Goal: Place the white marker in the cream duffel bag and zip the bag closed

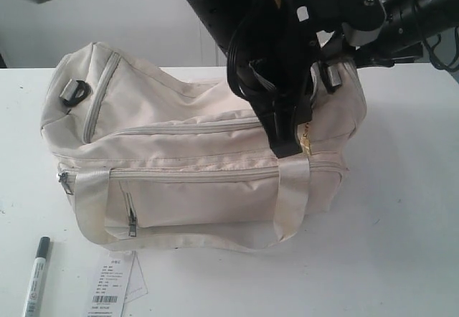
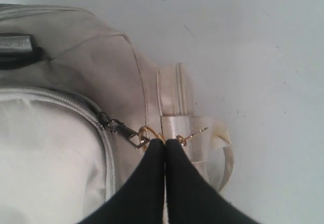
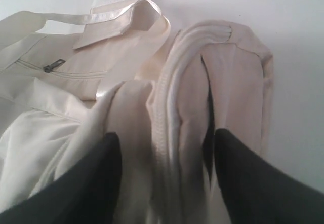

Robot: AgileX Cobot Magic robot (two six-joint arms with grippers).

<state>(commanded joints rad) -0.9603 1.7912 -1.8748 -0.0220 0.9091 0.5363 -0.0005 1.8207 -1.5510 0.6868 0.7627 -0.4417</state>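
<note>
Plainly, the white marker [image 1: 36, 277] is not in the bag. It lies on the table [image 1: 401, 224] near the front-left corner, black cap pointing away from the front edge, just beside a paper tag [image 1: 115, 285] with a barcode. The cream duffel bag [image 1: 215, 138] sits on its base across the middle of the table, its zipped front pocket towards the front edge and one strap handle [image 1: 287, 188] hanging down that side.

The left gripper [image 2: 165, 142] comes down onto the top of the bag towards its right end. Its fingers [image 2: 147, 173] are pressed together at the tips and pinch a gold zipper pull [image 2: 148, 132], whose ring shows on either side of them.

The right gripper [image 3: 164, 143] is over the bag's right end. Its fingers [image 3: 101, 168] are spread wide apart, with a bunched fold of the cream fabric between them. Whether either finger presses on the cloth cannot be told.
</note>
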